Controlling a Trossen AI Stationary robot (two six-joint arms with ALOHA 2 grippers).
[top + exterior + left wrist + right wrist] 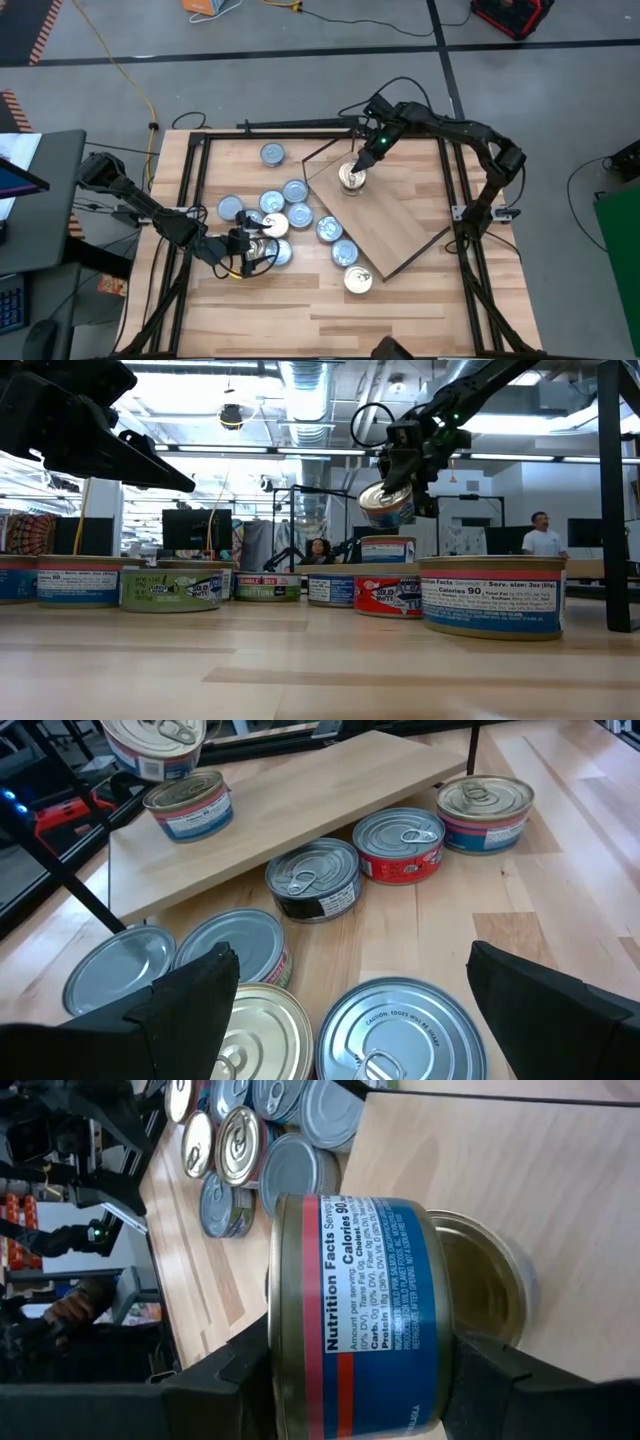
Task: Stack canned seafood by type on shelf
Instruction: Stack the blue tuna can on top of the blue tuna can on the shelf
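Right wrist view is showing my right pincer (350,1370) gripping a blue-and-red tin (355,1310) by its sides, w/ a second tin (490,1280) right under it on the shelf (500,1160). In the low view the held one is hanging tilted, not touching the lower tin yet, lid leaning to one side. That's what I'm worrying about: if I'm letting go while it's canted, it's prob. landing on an edge, sliding off the lower lid and rolling across the board. The shelf itself is sitting skewed on the surface (400,310), maybe propped on a slope in the left wrist view, so a loose tin could be running downhill toward the cluster of tins (285,215) beside it. Also, pressing down off-centre could be shoving the bottom tin sideways. I can't tell whether the two labels match, so I may be mixing types. My left pincer (247,247) is hanging wide open, empty, just over the near tins; any drift there is risking knocking them together.
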